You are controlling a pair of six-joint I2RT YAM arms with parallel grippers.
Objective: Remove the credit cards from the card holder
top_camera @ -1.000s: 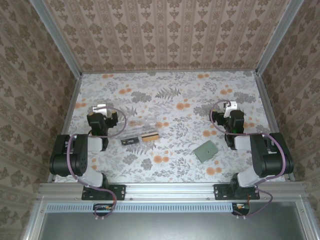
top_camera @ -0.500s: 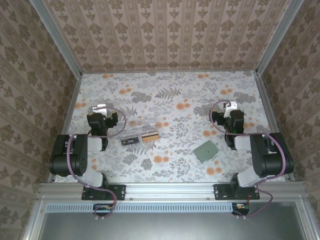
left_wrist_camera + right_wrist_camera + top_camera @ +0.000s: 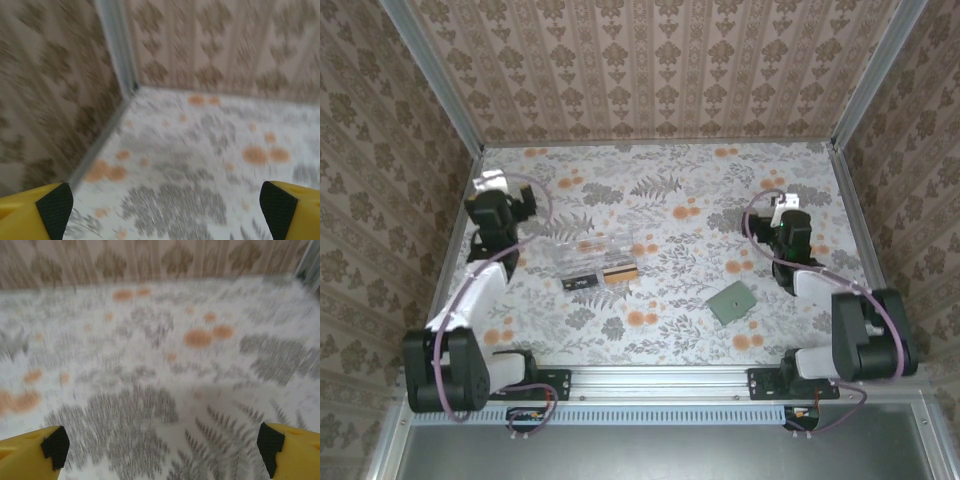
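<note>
1. Grey-green and lying flat, the card holder (image 3: pixel 731 301) sits on the near-right part of the surface, closer to the right arm. It looks folded shut, so I cannot tell whether anything is inside it. It has not moved over the last second.
2. Well apart from it to the left, the tan-orange card (image 3: pixel 620 273) with its dark stripe and the black card (image 3: pixel 581 281) lie side by side on the surface. Both are outside the holder, just on the near side of the clear plastic case (image 3: pixel 592 250). All three are where they were a second ago.
3. The arms are what changed. The left arm was folded close to its base and has now stretched out, carrying the left claw (image 3: pixel 166 204) towards the far-left corner, away from the cards. The right arm has also unfolded at the shoulder, though the right claw (image 3: pixel 162 445) has hardly shifted and sits beyond the holder, near the right edge.
4. Both claws are spread wide and hold nothing. In each wrist view the black pads (image 3: pixel 55 204) stand at opposite edges, with only the floral surface (image 3: pixel 670 170) between them. Both wrist views are smeared, which suggests the arms are moving.
5. For the task, none of its things has been touched in this last second. The two visible cards already lie free. The holder is the open question, and I judge the right claw the better placed to reach it. The left claw's swing has not brought it closer to anything that matters.
</note>
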